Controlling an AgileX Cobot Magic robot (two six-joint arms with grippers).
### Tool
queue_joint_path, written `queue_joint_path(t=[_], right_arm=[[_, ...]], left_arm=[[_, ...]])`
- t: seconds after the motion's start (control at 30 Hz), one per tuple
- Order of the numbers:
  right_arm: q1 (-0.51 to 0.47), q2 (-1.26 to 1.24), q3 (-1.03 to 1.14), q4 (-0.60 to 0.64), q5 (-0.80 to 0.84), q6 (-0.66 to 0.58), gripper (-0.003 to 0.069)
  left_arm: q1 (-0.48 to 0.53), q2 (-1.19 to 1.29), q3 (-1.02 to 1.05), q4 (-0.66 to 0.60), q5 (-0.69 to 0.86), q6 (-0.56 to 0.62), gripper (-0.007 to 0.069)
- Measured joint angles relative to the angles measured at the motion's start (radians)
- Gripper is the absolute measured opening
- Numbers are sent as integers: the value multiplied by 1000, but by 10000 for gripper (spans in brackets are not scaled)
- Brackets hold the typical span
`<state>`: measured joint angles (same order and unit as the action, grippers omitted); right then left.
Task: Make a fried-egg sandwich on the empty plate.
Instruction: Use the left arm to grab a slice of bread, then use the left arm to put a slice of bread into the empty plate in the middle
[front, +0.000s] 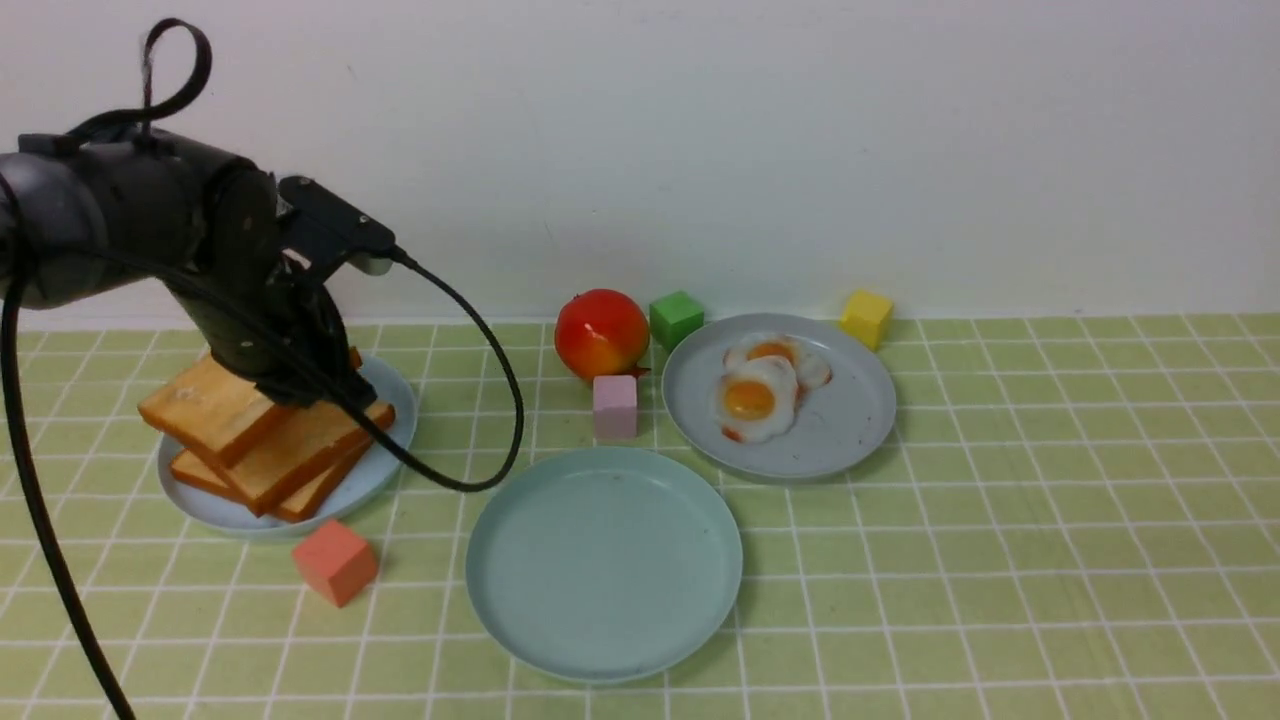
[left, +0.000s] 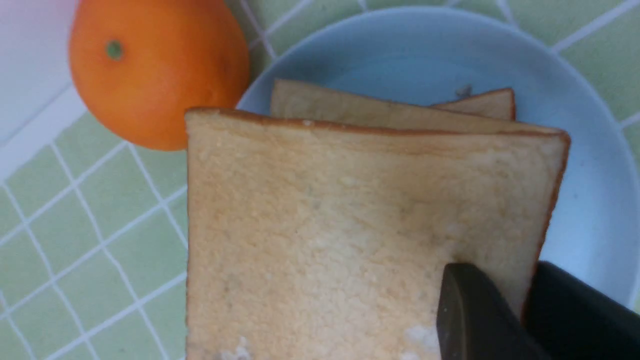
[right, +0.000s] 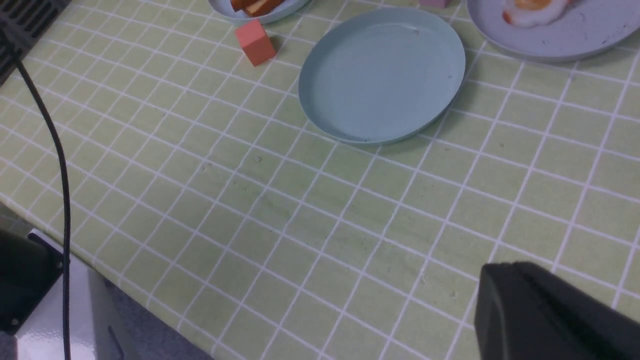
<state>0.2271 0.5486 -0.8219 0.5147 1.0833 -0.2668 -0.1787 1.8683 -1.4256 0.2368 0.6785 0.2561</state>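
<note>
One arm's tip, the right end effector (right: 550, 310), hangs closest to me above the green-checked desk (right: 300, 225), closed up with nothing in it. Next comes the empty plate (front: 604, 563), mint-green, with a salmon cube (front: 335, 560) near it on the robot's left. Behind that, the left end effector (left: 505, 295) pinches the edge of the top toast slice (front: 215, 405), which sits tilted on a stack on a blue-grey plate (front: 385, 450). Farther right, two fried eggs (front: 765, 395) lie on a second blue-grey plate (front: 850, 420). A pink cube (front: 614, 405), a red-orange fruit (front: 601, 333), a green cube (front: 676, 318) and a yellow cube (front: 866, 317) stand around it.
</note>
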Motion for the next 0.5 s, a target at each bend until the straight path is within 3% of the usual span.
queue_joint_path(t=[0.13,0.33,0.4,0.5], right_arm=[[0,0,0,1,2,-19,18],[0,0,0,1,2,-24,21],[0,0,0,2,9,-24,23],[0,0,0,2,26,-24,25]], left_arm=[[-72,-72,0,-31,27,-1,118],[-314,-110,0,-133,121,-2,118],[-436,-82,0,-143,143,-2,112],[-503,-52,0,-120,141,-2,111]])
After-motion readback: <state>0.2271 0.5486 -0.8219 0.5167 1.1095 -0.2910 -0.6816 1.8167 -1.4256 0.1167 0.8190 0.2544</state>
